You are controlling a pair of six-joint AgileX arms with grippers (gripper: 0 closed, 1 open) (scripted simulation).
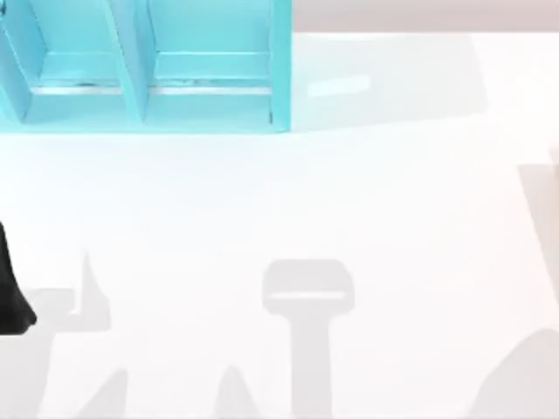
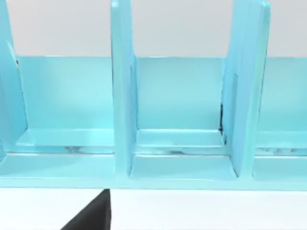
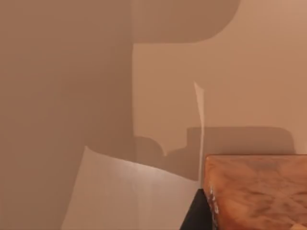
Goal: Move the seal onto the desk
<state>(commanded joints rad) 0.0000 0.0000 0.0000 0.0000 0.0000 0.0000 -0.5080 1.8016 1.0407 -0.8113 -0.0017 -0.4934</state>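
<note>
The seal (image 3: pixel 259 191) shows its amber-orange, marbled body very close in the right wrist view, above the desk (image 3: pixel 120 191). A black finger (image 3: pixel 195 218) of my right gripper (image 3: pixel 249 213) lies against its side, so the gripper looks shut on it. The seal's lower part is out of view. In the top view the desk (image 1: pixel 349 201) is a broad white surface crossed by grey shadows. My left arm (image 1: pixel 10 288) sits at the desk's left edge. A black tip of my left gripper (image 2: pixel 91 215) points toward the shelf.
A light blue shelf unit (image 1: pixel 140 87) with upright dividers stands at the back left of the desk. The left wrist view faces its compartments (image 2: pixel 180 139), close up. White desk surface spreads in front of it and to the right.
</note>
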